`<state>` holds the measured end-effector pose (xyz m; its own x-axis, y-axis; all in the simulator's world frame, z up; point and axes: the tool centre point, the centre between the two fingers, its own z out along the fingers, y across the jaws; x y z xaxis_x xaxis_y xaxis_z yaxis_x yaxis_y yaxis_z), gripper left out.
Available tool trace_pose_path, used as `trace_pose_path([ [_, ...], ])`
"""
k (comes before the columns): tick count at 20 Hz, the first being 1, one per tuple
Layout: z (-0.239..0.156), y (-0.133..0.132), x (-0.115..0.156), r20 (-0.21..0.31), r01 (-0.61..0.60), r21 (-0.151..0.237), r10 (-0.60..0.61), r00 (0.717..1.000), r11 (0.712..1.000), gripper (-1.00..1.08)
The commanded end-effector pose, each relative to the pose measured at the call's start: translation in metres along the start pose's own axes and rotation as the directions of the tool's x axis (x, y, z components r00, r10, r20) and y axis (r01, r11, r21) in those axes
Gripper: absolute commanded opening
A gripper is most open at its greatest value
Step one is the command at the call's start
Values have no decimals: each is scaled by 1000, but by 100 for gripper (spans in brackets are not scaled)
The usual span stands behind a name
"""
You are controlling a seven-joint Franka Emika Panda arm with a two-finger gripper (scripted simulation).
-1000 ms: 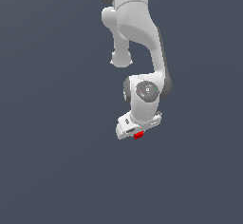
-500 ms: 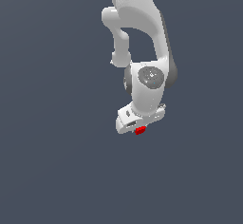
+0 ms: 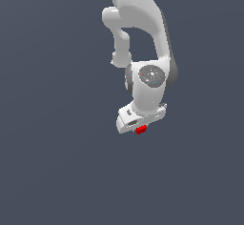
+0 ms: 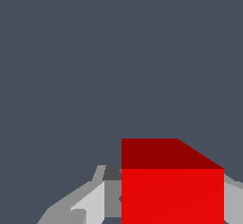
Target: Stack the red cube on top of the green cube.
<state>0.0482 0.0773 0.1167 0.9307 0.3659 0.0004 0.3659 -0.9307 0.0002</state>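
Note:
The red cube (image 3: 141, 130) shows as a small red block under the white gripper (image 3: 141, 128) in the exterior view. In the wrist view the red cube (image 4: 172, 190) fills the space between the grey fingers (image 4: 90, 204), which are shut on it. The cube is held in the air above the dark grey floor. The green cube is out of view in both frames.
The white arm (image 3: 143, 38) rises from the gripper to the top of the exterior view. Only plain dark grey ground (image 3: 57, 162) shows around it.
The arm has swung over the last second, carrying the red cube a little to the exterior view's right and slightly up. The cube stays held.

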Motion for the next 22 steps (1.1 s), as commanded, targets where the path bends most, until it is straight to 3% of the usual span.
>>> trace_pose_path([
  [1, 1, -3, -4, -1, 0, 0, 0, 1000, 1000, -100],
  [9, 12, -23, -28, -1, 0, 0, 0, 1000, 1000, -100],
  [22, 42, -78, -95, 0, 0, 0, 0, 1000, 1000, -100],
])
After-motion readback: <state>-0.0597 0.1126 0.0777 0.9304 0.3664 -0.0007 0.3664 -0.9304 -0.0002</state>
